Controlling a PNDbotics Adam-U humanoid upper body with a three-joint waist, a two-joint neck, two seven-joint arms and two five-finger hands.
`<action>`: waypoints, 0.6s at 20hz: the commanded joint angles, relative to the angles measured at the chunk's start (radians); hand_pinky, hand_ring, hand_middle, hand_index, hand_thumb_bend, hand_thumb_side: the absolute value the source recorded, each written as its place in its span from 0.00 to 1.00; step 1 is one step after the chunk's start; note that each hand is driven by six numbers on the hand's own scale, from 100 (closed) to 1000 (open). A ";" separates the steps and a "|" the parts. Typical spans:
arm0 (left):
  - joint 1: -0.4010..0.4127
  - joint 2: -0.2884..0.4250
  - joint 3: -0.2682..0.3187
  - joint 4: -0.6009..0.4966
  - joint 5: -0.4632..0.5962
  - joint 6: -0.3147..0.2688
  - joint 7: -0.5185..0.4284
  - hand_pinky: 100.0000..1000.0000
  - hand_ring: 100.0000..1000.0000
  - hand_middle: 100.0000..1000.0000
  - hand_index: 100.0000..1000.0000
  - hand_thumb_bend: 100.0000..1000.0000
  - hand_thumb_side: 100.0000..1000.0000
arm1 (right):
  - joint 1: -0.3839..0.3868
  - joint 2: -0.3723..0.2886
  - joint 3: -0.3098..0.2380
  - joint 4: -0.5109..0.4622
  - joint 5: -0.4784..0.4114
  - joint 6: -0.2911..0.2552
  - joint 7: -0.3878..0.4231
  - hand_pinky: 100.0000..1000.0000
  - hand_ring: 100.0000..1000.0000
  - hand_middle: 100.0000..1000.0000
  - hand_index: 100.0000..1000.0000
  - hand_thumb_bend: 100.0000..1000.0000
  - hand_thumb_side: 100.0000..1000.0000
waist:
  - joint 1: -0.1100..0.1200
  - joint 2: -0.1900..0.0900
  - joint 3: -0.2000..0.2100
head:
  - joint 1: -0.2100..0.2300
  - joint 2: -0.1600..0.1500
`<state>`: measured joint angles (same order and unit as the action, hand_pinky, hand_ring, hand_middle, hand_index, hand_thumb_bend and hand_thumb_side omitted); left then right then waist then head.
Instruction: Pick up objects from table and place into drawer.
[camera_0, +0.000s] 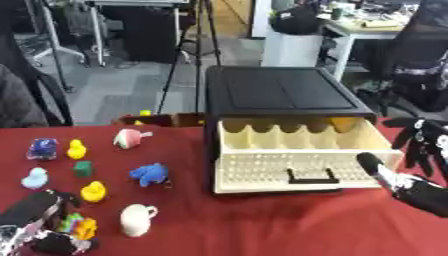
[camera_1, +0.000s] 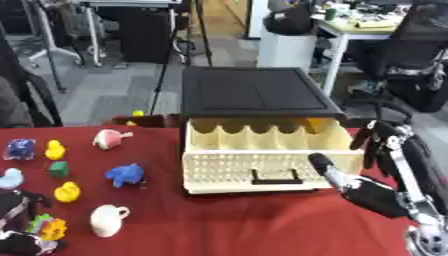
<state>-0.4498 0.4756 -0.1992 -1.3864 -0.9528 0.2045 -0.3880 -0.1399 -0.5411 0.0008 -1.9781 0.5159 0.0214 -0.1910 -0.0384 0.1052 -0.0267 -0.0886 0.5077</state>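
Note:
A black drawer unit (camera_0: 280, 90) stands on the red table (camera_0: 262, 225), and its cream drawer (camera_0: 297, 160) is pulled out and holds something yellow at the back right. My right hand (camera_0: 411, 187) is open at the drawer's right front corner, its thumb lying against the drawer front. At the lower left my left hand (camera_0: 31, 217) curls round a multicoloured toy (camera_0: 77, 226). Left of the drawer lie a white cup (camera_0: 136, 219), a blue elephant (camera_0: 149, 174), two yellow ducks (camera_0: 93, 191) (camera_0: 77, 149), a green block (camera_0: 83, 168), a pale blue duck (camera_0: 35, 178), a blue-and-red toy (camera_0: 42, 149) and a pink-and-white toy (camera_0: 129, 138).
Behind the table's far edge a brown box (camera_0: 162, 119) holds something yellow. A tripod (camera_0: 194, 45), office chairs and a desk stand farther back. A dark sleeve (camera_0: 17, 100) shows at the far left. Bare red cloth stretches in front of the drawer.

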 joint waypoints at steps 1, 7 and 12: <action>-0.018 0.014 0.012 -0.003 -0.002 0.006 0.020 0.21 0.34 0.41 0.73 0.59 0.32 | -0.009 -0.015 -0.005 -0.022 -0.005 0.001 0.001 0.00 0.21 0.36 0.71 0.56 0.68 | 0.002 -0.009 -0.002 | 0.001 0.004; -0.018 0.014 0.011 0.011 0.004 0.019 0.048 0.16 0.28 0.35 0.65 0.52 0.28 | -0.009 -0.014 -0.004 -0.022 -0.004 0.002 0.001 0.00 0.21 0.36 0.71 0.56 0.68 | 0.002 -0.008 -0.003 | 0.001 0.005; -0.016 0.013 0.008 0.026 0.008 0.022 0.050 0.08 0.21 0.27 0.58 0.50 0.26 | -0.008 -0.014 -0.005 -0.022 -0.003 0.003 0.000 0.00 0.21 0.36 0.71 0.56 0.68 | 0.002 -0.008 -0.003 | -0.001 0.005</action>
<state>-0.4502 0.4749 -0.1989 -1.3577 -0.9477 0.2257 -0.3432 -0.1402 -0.5403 0.0010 -1.9781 0.5159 0.0230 -0.1897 -0.0381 0.1060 -0.0292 -0.0887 0.5077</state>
